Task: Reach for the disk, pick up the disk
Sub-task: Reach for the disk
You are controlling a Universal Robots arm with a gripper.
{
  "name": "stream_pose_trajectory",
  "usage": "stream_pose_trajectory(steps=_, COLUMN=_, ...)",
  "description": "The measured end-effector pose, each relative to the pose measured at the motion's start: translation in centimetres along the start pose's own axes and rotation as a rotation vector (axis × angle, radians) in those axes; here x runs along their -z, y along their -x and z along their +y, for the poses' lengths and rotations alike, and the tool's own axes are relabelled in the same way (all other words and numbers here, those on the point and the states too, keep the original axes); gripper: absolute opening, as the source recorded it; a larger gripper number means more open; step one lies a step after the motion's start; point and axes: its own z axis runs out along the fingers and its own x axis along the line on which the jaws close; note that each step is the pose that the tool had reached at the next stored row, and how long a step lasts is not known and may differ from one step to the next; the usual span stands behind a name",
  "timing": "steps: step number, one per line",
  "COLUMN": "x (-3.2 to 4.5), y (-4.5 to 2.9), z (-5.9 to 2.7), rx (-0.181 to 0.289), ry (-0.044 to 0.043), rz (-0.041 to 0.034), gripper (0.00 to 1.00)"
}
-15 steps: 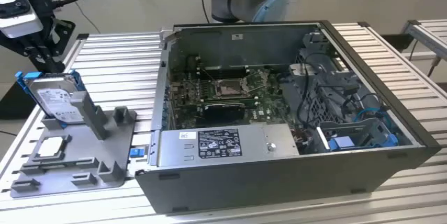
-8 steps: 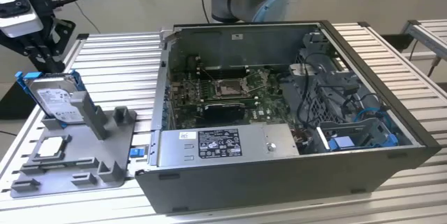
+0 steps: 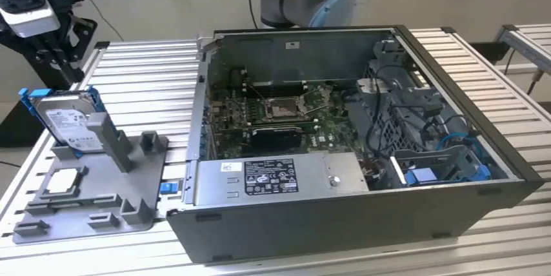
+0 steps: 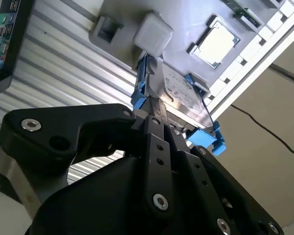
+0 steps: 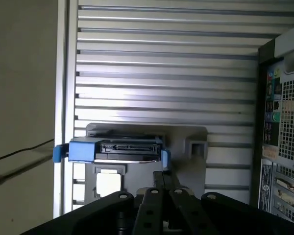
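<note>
Right now the gripper point(image 4: 156, 106) hangs just above the disk point(image 3: 62, 120), upright in its grey holder point(image 3: 129, 186); its fingers look pressed together and empty, so they might strike the disk's top edge

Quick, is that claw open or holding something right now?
Gripper: closed, holding nothing, close to the disk but not gripping it.

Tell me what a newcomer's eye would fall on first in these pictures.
The dark grey metal computer case, lying open with its green circuit board showing, holds the middle of the exterior view. At that view's left, the flat silver hard drive in a bright blue bracket stands on edge in a grey holder, with the black gripper close above it.
</note>
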Motion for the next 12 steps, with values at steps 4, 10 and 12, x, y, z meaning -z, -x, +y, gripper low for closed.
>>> stream_pose_trajectory(steps=4, x=-0.05, y=-0.35, z=0.75, rx=0.000, ry=0.0001, rz=-0.0002, gripper=0.00)
stream_pose_trajectory(steps=10, x=-0.08, y=-2.12, z=1.25, rx=0.001, ry=0.0000, rz=0.0000, gripper=0.00)
stream_pose_trajectory(steps=12, x=-0.10, y=-2.81, z=1.31, rx=0.001, ry=0.0001, rz=-0.0001, gripper=0.00)
